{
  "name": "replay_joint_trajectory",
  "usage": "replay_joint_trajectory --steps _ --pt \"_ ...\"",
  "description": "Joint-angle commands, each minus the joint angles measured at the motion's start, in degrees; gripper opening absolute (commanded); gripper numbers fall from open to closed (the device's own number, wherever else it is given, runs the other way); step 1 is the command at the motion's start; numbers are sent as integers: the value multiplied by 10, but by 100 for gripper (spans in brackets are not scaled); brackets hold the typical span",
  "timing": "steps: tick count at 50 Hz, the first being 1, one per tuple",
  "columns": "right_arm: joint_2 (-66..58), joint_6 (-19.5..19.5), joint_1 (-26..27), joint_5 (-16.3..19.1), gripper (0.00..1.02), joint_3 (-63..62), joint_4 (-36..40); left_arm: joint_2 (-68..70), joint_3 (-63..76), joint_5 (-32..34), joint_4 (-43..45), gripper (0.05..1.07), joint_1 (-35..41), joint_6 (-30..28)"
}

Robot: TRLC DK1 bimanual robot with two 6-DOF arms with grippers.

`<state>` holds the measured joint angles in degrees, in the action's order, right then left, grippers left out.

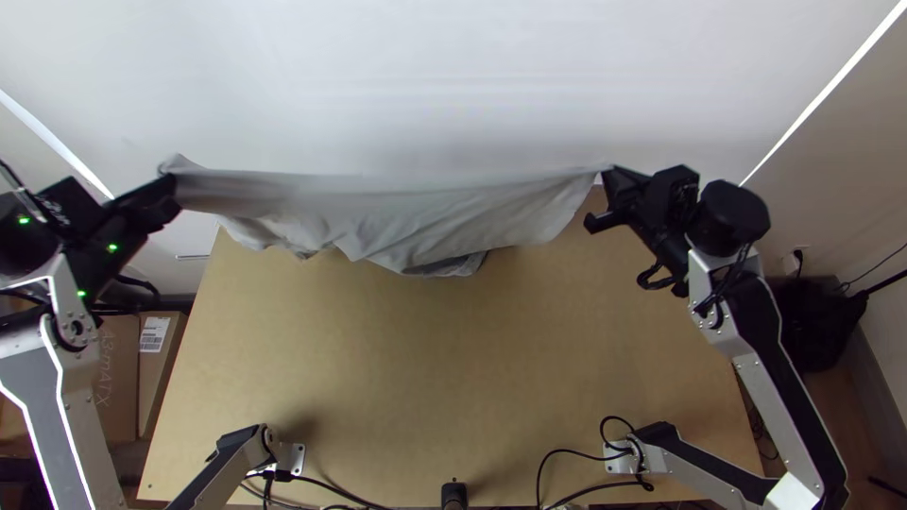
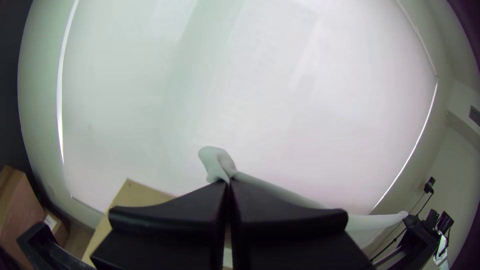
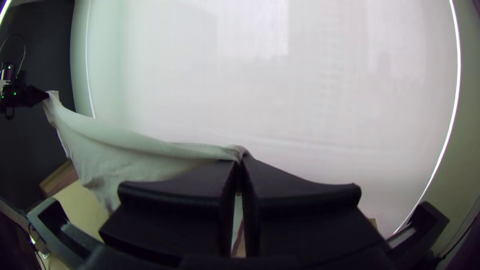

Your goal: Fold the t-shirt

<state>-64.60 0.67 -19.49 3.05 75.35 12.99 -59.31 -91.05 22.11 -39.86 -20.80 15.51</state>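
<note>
left arm (image 1: 71, 420), right arm (image 1: 786, 387) outstretched, gripping t-shirt (image 1: 397, 217)

t-shirt edge (image 1: 368, 191) blurred, left arm (image 1: 45, 392) cropped

Pale lettering (image 1: 105, 368) runs along a cardboard box (image 1: 118, 411) that also bears a white barcode label (image 1: 154, 333).

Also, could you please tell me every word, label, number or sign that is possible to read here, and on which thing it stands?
"A3-MATX": sideways on the cardboard box beside the table.
White label on the cardboard next to this writing: print too small to read.
White marks on the black housing of the left arm: too blurred to read.
</note>
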Motion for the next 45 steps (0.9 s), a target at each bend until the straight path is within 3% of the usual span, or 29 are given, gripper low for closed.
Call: replay_joint_trajectory --steps 1,15,28,37,45 --pt "-20 26 -6 -5 2 76 -2 3 -72 -1 16 8 -22 10" --pt "-61 68 -28 -6 2 230 7 7 -136 -1 24 8 -77 10" --pt "-29 74 -75 -5 2 163 97 10 -105 0 16 8 -85 11" --pt "-8 99 -76 -5 2 121 175 15 -52 1 2 8 -28 18" --pt "31 99 -70 -4 2 82 187 14 -11 0 -7 8 3 30"
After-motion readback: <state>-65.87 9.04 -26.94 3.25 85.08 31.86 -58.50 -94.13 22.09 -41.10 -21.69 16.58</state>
